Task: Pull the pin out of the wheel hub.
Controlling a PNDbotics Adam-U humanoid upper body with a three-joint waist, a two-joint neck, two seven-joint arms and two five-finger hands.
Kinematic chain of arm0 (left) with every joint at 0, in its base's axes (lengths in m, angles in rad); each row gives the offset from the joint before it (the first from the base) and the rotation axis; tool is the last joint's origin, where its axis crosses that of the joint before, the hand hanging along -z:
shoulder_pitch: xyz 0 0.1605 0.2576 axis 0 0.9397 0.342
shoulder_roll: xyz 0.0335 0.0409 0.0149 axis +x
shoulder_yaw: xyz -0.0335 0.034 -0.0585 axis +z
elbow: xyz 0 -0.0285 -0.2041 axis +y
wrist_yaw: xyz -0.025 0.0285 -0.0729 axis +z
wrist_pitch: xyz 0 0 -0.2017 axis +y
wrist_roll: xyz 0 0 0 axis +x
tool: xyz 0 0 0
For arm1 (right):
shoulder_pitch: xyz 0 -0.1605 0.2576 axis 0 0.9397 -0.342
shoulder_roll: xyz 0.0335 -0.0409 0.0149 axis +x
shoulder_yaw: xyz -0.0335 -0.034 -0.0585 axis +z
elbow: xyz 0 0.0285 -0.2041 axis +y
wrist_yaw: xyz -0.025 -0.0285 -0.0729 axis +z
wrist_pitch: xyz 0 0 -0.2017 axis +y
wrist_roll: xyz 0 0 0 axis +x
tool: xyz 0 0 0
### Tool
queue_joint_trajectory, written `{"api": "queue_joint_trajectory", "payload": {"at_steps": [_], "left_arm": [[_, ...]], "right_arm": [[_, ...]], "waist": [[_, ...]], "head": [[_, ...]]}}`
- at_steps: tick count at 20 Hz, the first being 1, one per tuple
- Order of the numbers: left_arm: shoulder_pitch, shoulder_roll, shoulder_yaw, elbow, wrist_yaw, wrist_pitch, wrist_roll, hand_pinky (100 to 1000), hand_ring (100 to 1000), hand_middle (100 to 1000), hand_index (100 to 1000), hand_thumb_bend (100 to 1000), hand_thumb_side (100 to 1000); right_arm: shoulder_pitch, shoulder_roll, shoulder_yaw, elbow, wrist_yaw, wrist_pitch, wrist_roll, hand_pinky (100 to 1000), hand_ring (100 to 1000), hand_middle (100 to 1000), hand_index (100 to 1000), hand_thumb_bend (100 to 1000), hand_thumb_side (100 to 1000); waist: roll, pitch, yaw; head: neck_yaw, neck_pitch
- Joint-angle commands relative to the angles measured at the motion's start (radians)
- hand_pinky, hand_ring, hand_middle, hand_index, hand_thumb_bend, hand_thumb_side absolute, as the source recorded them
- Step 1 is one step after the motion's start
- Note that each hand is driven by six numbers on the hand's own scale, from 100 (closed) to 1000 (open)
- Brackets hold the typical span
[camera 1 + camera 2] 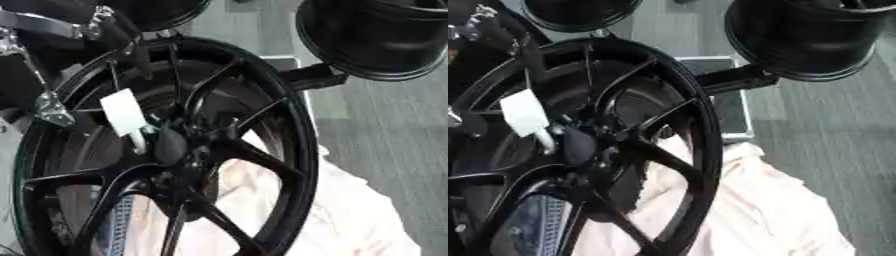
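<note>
A big black spoked wheel (289,150) lies roughly flat, face up, and fills the left of both views. At its hub (188,150) a white tag (122,112) hangs over a short white pin (138,142) that sticks out to the hub's left. My left arm (52,30), black with silver brackets, comes in from the upper left across the rim. A dark rounded part of the hub lies just right of the pin; my left hand is up at the upper-left rim, above the tag. My right hand shows nowhere.
Two more black rims hang at the top, one right (376,40) and one centre-left (166,12). A pale pink cloth (350,215) lies under the wheel on grey floor. A grey flat box (724,100) sits behind the rim. Blue patterned fabric (531,220) shows through the spokes.
</note>
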Motion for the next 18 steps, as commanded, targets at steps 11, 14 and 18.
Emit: {"api": "queue_joint_trajectory", "payload": {"at_steps": [11, 14, 18], "left_arm": [[-0.029, -0.027, -0.04, 0.108, -0.021, -0.032, -0.015, 842, 759, 711, 794, 523, 100], [-0.032, -0.033, -0.042, 0.121, -0.026, -0.035, -0.015, 843, 760, 717, 797, 526, 100], [-0.043, -0.046, -0.036, 0.133, -0.016, -0.039, -0.015, 844, 761, 730, 790, 535, 100]], "right_arm": [[-0.003, -0.017, -0.006, -0.012, -0.007, -0.004, 0.003, 460, 616, 560, 736, 100, 470], [-0.003, -0.016, -0.006, -0.012, -0.007, -0.004, 0.003, 460, 616, 560, 736, 100, 470], [-0.004, -0.014, -0.006, -0.012, -0.008, -0.004, 0.004, 460, 616, 560, 736, 100, 470]], "waist": [[-0.005, -0.014, -0.003], [-0.005, -0.013, -0.004], [-0.005, -0.012, -0.004]], "head": [[-0.002, -0.027], [-0.002, -0.03], [-0.001, -0.031]]}}
